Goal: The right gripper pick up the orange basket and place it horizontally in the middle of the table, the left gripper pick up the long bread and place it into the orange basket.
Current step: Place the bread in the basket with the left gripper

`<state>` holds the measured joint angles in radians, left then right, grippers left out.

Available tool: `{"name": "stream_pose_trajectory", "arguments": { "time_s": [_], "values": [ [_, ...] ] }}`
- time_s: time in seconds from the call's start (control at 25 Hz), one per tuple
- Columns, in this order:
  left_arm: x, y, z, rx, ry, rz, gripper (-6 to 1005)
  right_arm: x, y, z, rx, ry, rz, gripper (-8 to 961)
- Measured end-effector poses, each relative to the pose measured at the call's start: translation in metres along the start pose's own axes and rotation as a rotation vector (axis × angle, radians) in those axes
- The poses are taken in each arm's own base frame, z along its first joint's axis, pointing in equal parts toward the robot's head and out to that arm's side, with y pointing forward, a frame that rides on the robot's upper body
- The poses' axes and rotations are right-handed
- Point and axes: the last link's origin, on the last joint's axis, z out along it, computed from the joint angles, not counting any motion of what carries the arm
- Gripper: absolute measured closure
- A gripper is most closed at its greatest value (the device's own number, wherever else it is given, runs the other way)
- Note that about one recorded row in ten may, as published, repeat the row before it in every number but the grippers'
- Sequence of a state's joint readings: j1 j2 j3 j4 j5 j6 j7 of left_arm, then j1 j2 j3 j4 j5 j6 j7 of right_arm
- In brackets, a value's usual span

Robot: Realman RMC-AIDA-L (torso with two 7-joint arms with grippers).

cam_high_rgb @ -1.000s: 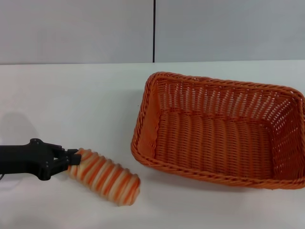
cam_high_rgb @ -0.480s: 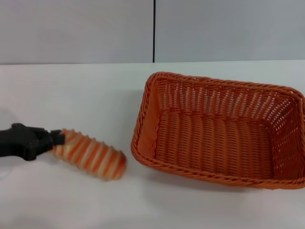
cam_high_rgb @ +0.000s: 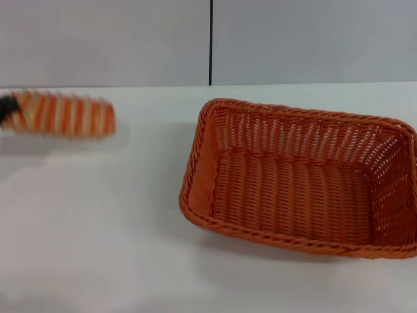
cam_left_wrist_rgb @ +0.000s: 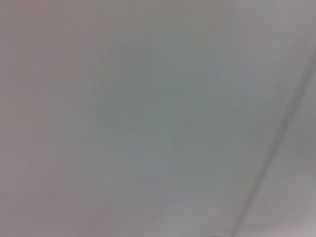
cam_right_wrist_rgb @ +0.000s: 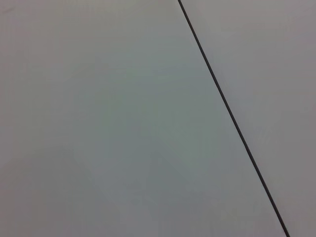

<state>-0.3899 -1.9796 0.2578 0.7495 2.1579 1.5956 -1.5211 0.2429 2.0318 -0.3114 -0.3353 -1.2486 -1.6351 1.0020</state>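
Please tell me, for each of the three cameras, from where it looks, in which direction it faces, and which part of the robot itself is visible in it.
Head view: sits on the robot's head, looks forward and down at the table, the empty orange basket and the long bread raised at far left; only a dark sliver of the left gripper shows.
Left wrist view: on the left arm, faces a plain grey surface; no robot part shows.
Right wrist view: on the right arm, faces a grey surface with a dark seam; no robot part shows.
Shared: both wrist views show mostly blank grey.
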Motion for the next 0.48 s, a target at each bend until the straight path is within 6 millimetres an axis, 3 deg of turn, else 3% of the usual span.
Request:
{"name": "stream_pose_trajectory", "arguments": {
  "time_s": [0.04,0.12,0.28,0.32,0.36,0.44,0.48],
  "values": [
    [0.0,0.0,0.0,0.0,0.0,0.0,901,0.0,0.0,0.0,0.0,0.0,0.001,438],
    [0.021,0.002,0.008,0.008,0.235,-0.068,901,0.0,0.0,0.0,0.0,0.0,0.002,438],
    [0.023,0.01,0.019,-0.026,0.259,-0.074,903,0.001,0.002,0.0,-0.004,-0.003,0.005,438],
    [0.027,0.027,0.043,-0.108,0.3,-0.084,904,0.001,0.002,0.0,-0.004,-0.003,0.006,438],
    [0.027,0.027,0.043,-0.108,0.3,-0.084,904,0.001,0.002,0.0,-0.004,-0.004,0.007,438],
    [0.025,0.055,0.079,-0.261,0.296,-0.099,905,0.001,0.002,0.0,-0.002,-0.005,0.007,438],
    [0.025,0.055,0.079,-0.261,0.296,-0.099,905,0.001,0.002,-0.001,0.0,-0.007,0.007,438]
  ]
}}
